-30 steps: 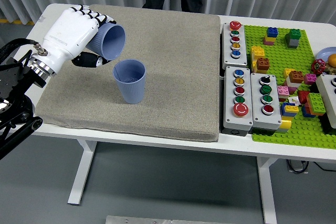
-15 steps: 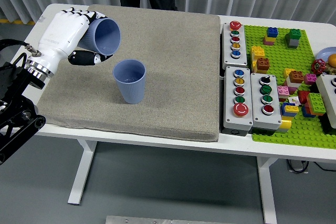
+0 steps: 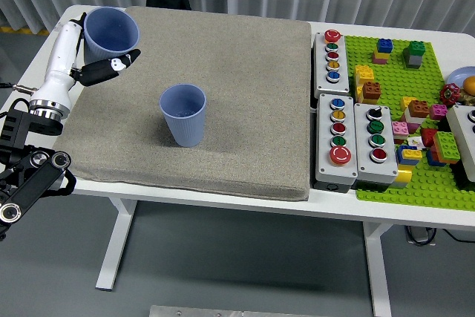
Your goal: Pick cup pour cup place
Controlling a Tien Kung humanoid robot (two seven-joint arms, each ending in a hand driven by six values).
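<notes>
We are seeing open mat (image 3: 252,72) at three o'clock of the standing cup (image 3: 183,113); button boxes (image 3: 347,109) are walling beyond.

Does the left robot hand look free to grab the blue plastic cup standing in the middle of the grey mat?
Probably not yet: the left robot hand already grips another blue cup; the path to the standing blue plastic cup looks clear.

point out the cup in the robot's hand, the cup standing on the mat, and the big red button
held blue cup (image 3: 111,30), head view, inner wall near the rim
standing blue cup (image 3: 184,120), head view, outer side wall
big red button (image 3: 340,155), head view, top face of the button
</notes>
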